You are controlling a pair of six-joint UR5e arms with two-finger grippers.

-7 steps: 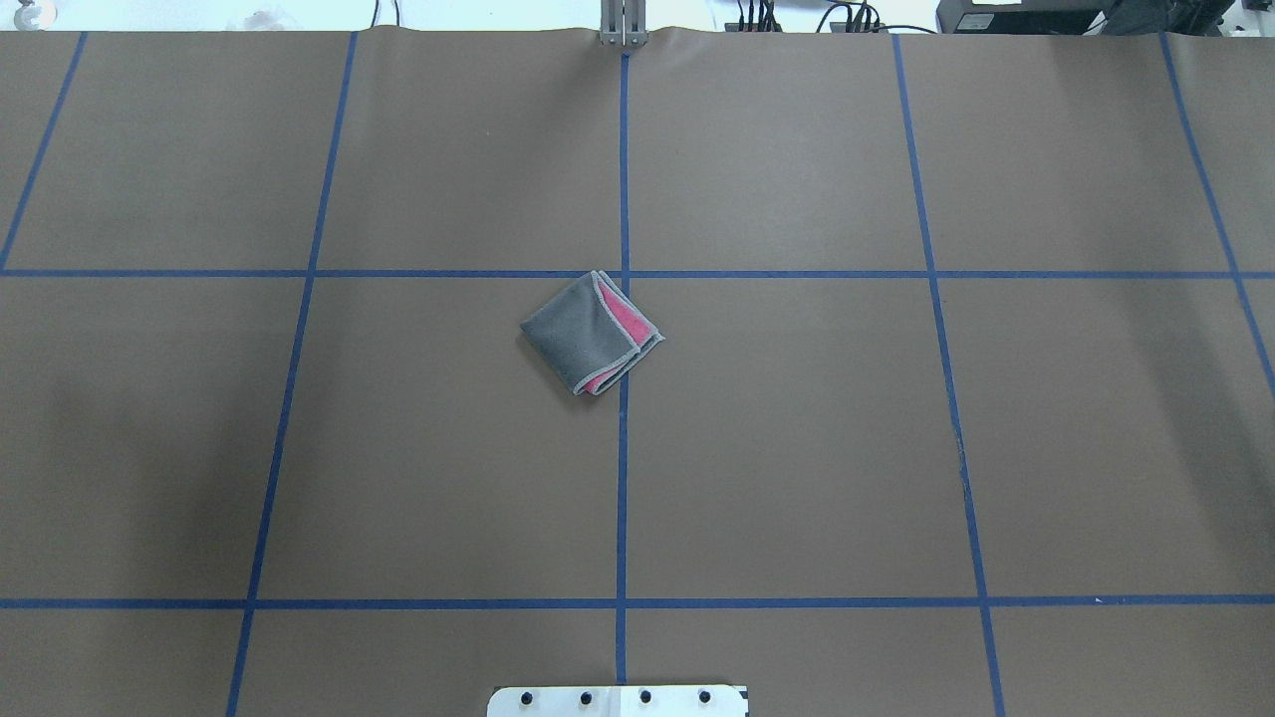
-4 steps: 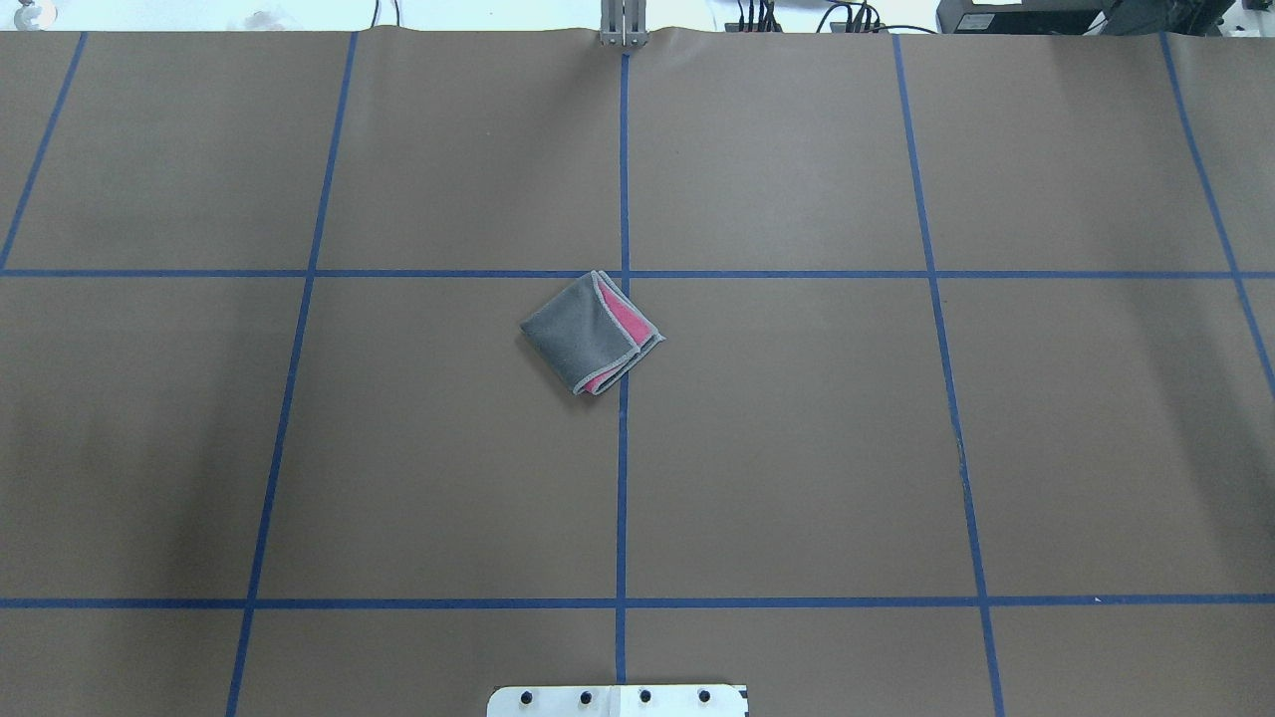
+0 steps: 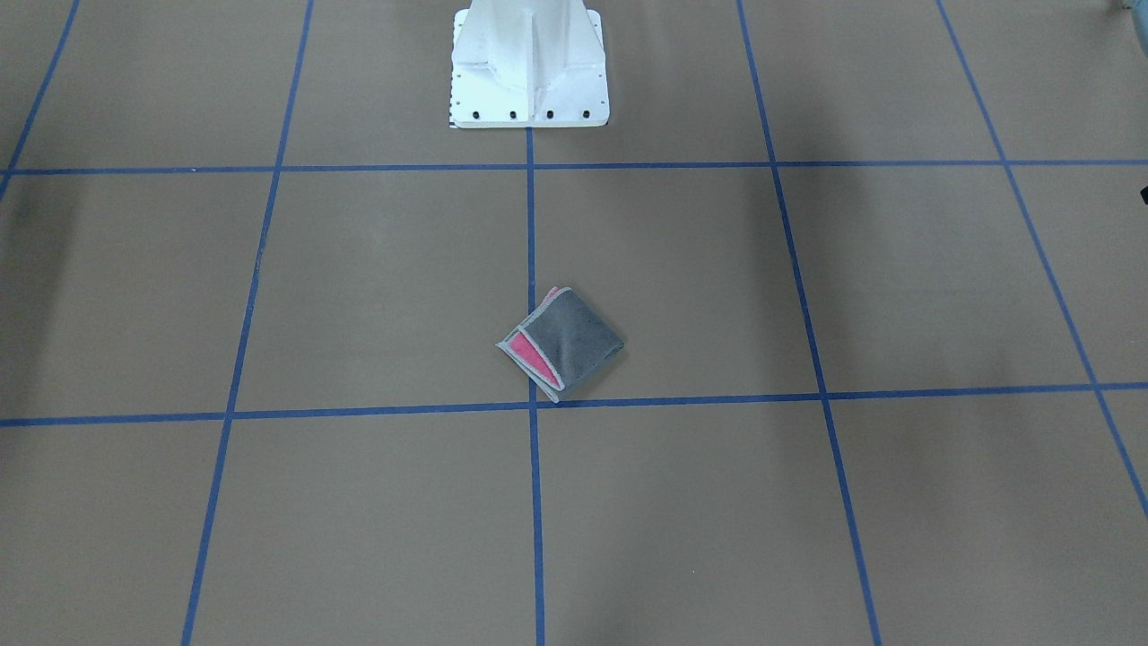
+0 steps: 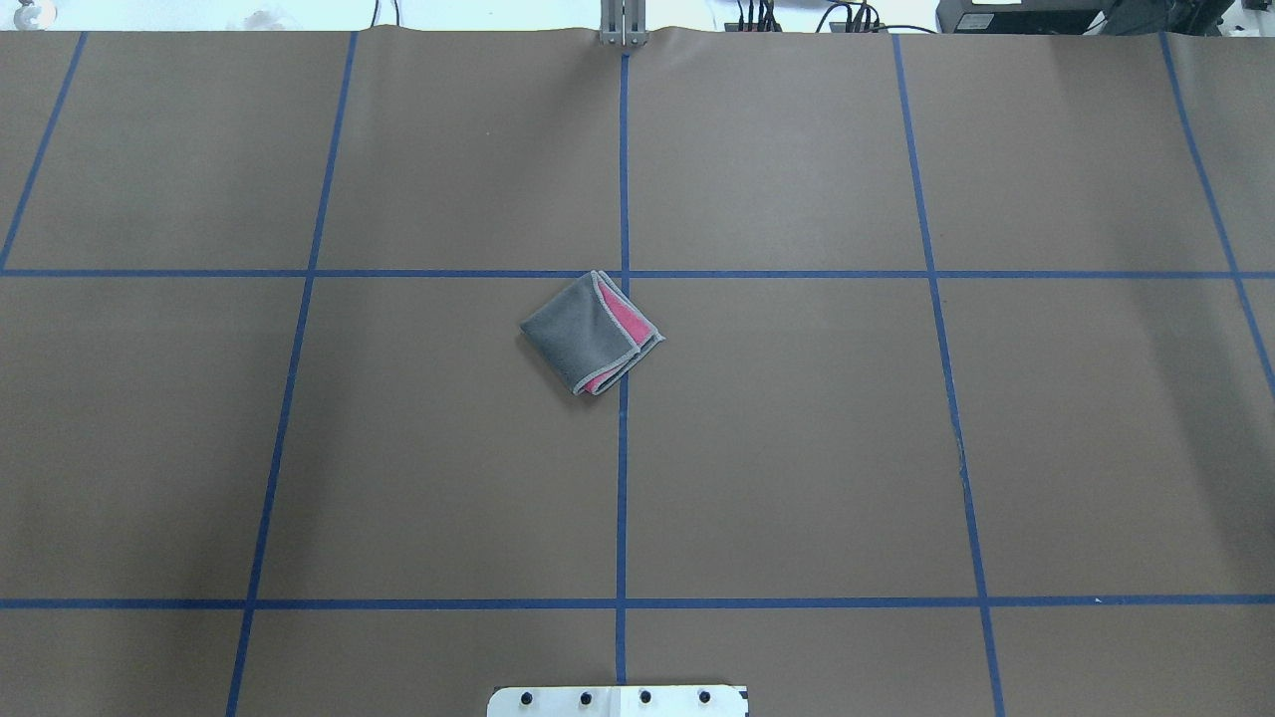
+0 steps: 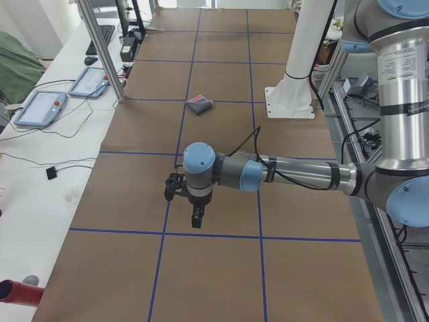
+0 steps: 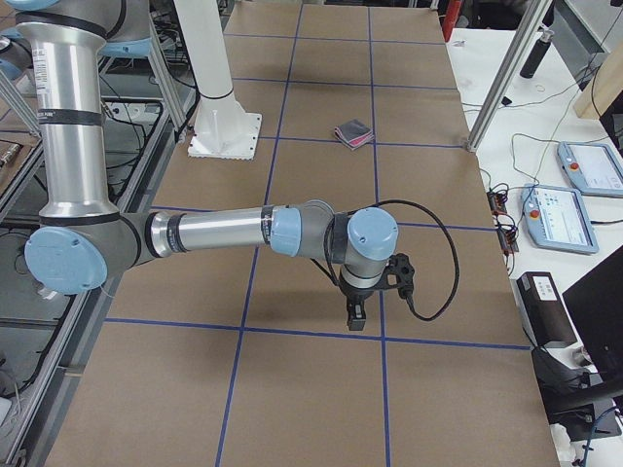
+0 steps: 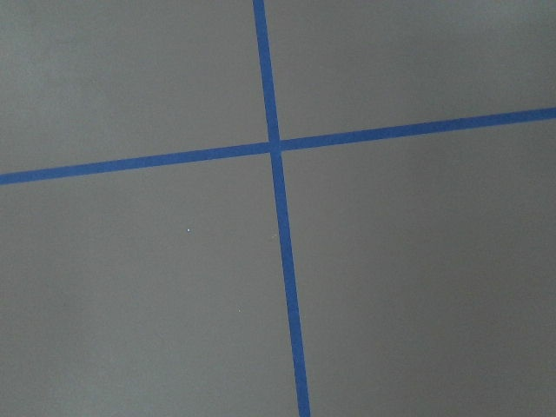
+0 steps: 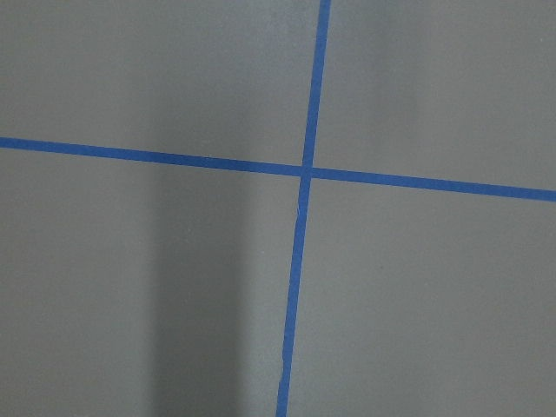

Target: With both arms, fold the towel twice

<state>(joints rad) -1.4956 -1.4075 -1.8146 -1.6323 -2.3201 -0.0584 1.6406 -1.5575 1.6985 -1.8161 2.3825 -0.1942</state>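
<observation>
silver arms, pale blue joint caps

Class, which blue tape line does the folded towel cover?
The centre blue tape line from the white pedestal base: the folded pink-and-grey terry towel hides a stretch of it, merely touching one cross line.

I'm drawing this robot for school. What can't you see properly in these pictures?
Left gripper: exterior left view only, too small to tell open or shut.
Right gripper: exterior right view only, the same.
Towel: inner folds covered by its grey top layer, overhead view.
</observation>
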